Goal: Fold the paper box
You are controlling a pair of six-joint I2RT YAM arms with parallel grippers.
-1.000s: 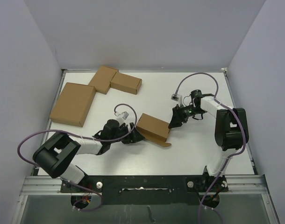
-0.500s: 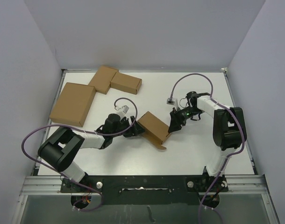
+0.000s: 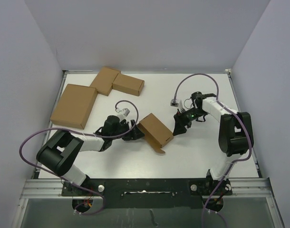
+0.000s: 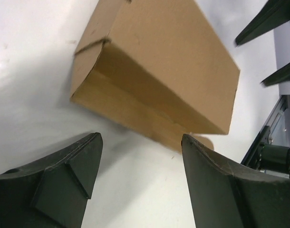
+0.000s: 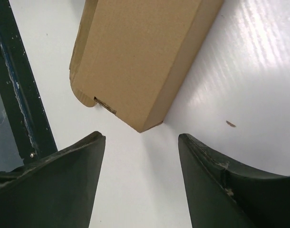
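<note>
The paper box (image 3: 155,131) is a small brown rectangular carton lying at the middle of the white table, with a loose flap (image 3: 159,149) sticking out at its near end. My left gripper (image 3: 137,135) sits low on the table just left of it, open, its fingertips short of the box's side (image 4: 159,71). My right gripper (image 3: 178,127) is just right of the box, also open, and the box's corner (image 5: 141,124) lies a little beyond its fingertips. Nothing is between either pair of jaws (image 4: 140,138) (image 5: 141,137).
A larger flat squarish carton (image 3: 74,105) lies at the back left. Two small cartons (image 3: 117,81) touching at a corner lie behind it near the back wall. Purple cables loop over both arms. Walls close the table on three sides.
The box has turned on the table and its flap has swung left. The right gripper has drawn slightly back from the box's right end. The left gripper has shifted a little farther back.
</note>
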